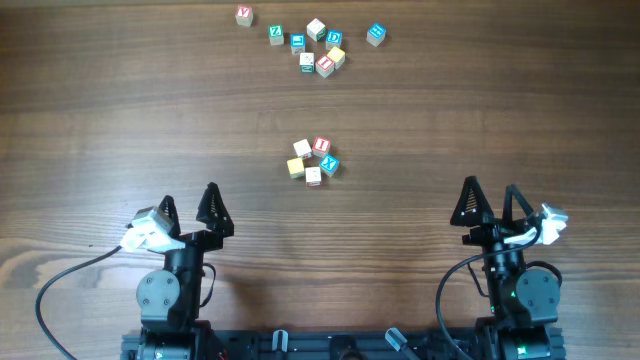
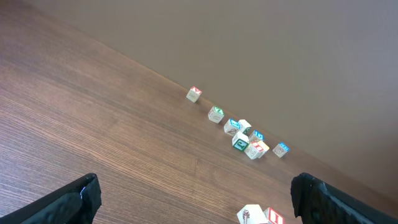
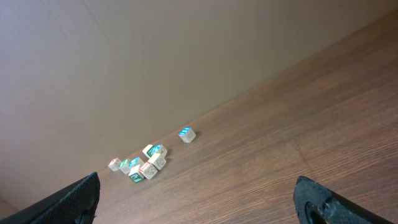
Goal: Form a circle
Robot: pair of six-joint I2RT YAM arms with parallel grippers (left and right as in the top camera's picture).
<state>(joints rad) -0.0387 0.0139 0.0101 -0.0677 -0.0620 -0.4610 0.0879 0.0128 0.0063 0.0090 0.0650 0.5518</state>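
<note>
Clearly, the circle (image 1: 312, 162) includes a blue X cube (image 1: 329, 165)

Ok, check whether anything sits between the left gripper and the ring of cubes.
Nothing visible does. Only bare table lies between the left gripper and the ring of cubes; the scattered cubes sit beyond it.

Top-down overhead; low wrist views sharing far cubes (image 2: 244, 127)

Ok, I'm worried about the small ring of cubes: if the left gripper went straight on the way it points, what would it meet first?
Probably not the ring: it lies right of the left gripper, off its line. The lone red-letter cube near the far edge looks first, though depth is unclear.
</note>
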